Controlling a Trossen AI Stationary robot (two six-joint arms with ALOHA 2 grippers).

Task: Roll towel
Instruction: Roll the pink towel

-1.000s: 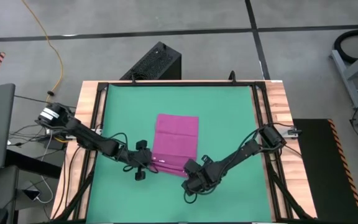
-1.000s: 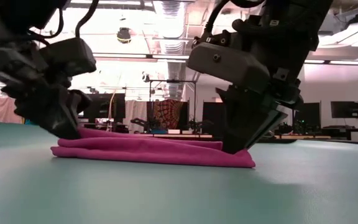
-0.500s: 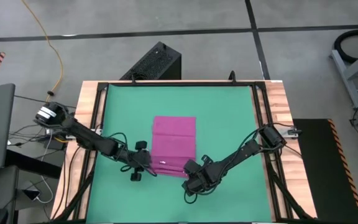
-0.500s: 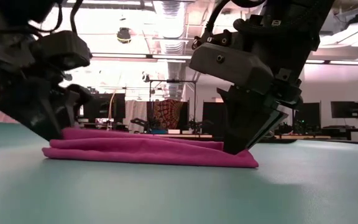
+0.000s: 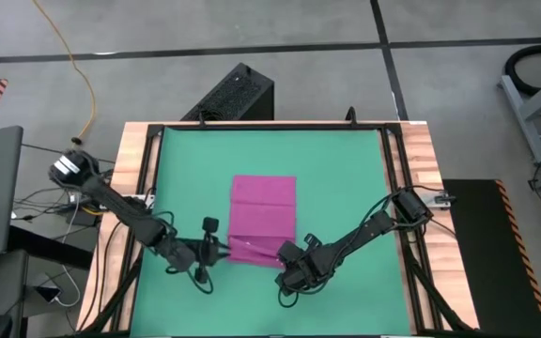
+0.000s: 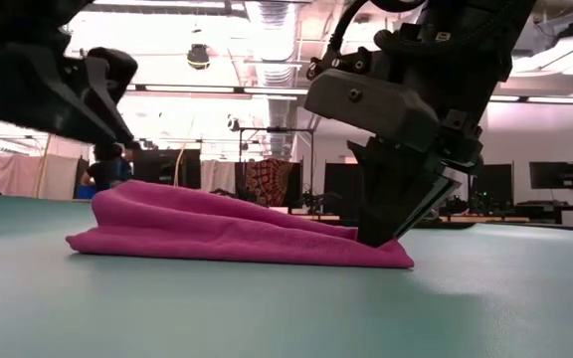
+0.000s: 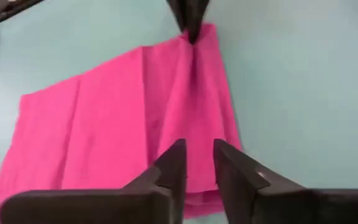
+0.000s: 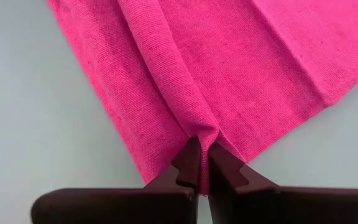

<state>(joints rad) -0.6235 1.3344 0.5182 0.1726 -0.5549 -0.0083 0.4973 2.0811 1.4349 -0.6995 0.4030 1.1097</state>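
Towel (image 5: 262, 214) lies folded flat on the green mat (image 5: 346, 178), a magenta-pink rectangle near the mat's middle, its near edge at the two grippers.

Right gripper (image 5: 285, 256) sits at the towel's near right corner. Right wrist view: both fingers (image 8: 188, 165) clenched together on a ridge of cloth, which puckers up between the tips and runs away from them as a raised crease. Low view: same gripper (image 6: 378, 235) planted tip-down on the mat, the towel's corner pinched between its fingers.

Left gripper (image 5: 216, 252) is at the near left corner, just off the towel's edge. Left wrist view: its fingers (image 7: 174, 163) stand slightly apart with a narrow gap, pink cloth showing through the gap and beyond the tips; cannot tell whether any fabric is caught between them. The right gripper's tips show at the towel's far corner in that view, cloth bunched toward them.

Low view: towel (image 6: 217, 234) humps up on the left gripper's side and tapers thin toward the right gripper. Left arm body (image 6: 48, 85) hangs above that hump.

Wooden table border (image 5: 421, 160) frames the mat; nothing else lies on the mat near the fingers.
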